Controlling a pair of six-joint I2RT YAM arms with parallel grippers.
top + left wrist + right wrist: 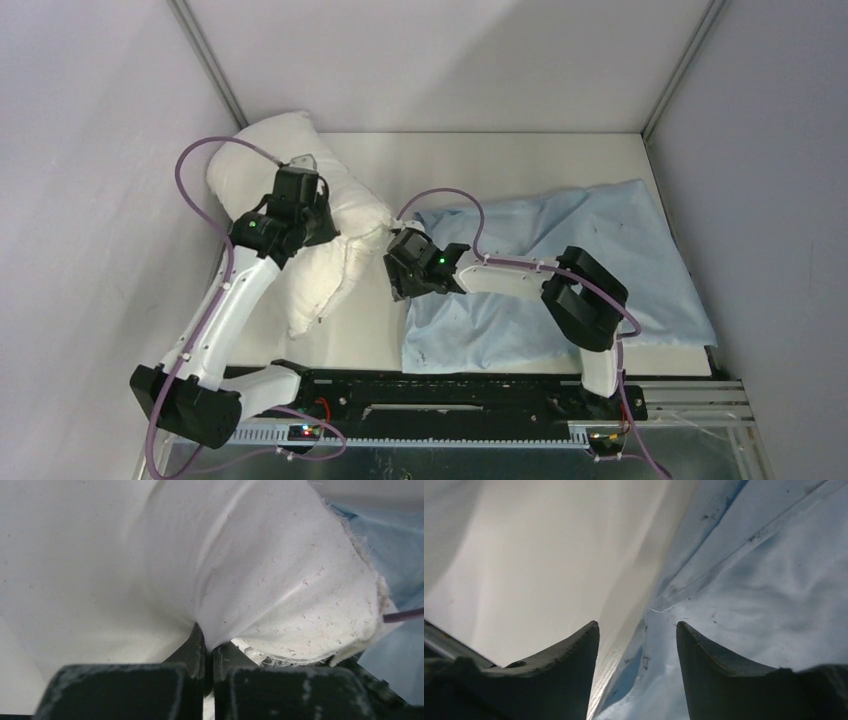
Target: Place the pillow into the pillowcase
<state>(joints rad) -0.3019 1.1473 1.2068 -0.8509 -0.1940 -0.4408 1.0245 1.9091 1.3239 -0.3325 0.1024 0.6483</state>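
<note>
My left pincer (209, 640) clamps the pillow (125, 555), its corner pointing right toward the pillowcase (764, 580); my right pincer (636, 630) waits apart at that edge.

We see a cream-white worktop (500, 160), closed in on three sides by plain, pale grey walls (80, 150). Thin metal posts (210, 60) stand in both back corners. The light is soft and even.

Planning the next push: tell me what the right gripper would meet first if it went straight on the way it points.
Most likely the edge of the pillowcase: the right gripper, jaws open, is aimed at that edge, with bare table beside it. Depth is unclear.
</note>
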